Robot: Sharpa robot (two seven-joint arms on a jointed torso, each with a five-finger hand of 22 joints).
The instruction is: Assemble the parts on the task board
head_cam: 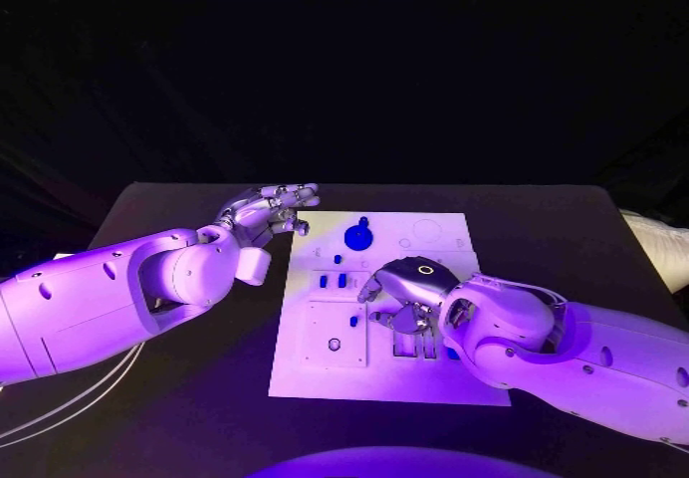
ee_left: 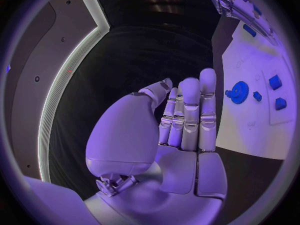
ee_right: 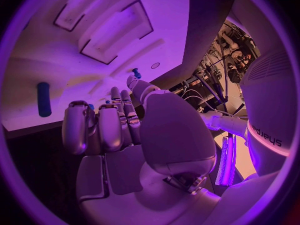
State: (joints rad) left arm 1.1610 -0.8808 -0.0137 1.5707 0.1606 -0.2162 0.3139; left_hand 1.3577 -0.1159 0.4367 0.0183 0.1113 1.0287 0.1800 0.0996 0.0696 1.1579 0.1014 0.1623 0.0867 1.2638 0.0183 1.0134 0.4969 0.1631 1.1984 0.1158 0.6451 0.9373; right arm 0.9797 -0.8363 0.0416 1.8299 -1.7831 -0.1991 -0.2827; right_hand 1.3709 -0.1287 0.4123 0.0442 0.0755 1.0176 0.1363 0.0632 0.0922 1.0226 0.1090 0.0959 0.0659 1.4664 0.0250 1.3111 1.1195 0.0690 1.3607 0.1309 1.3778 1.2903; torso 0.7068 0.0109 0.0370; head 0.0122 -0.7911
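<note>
**Right hand well above board, left hand off it**

Right hand [head_cam: 408, 295] over the board's [head_cam: 431, 383] near middle, fingers curled down at the slots; grip unclear. Small blue parts [head_cam: 334, 282] beside it. Blue gear [head_cam: 357, 237] farther back. Left hand [head_cam: 267, 211] past the board's left edge, fingers straight, together, empty.

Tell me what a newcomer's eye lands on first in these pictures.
The white task board in the middle of the black table stands out, with a blue gear near its far edge. The right hand hovers well over the board's middle, fingers pointing down, while the left hand is raised open beside the board's far left corner.
</note>
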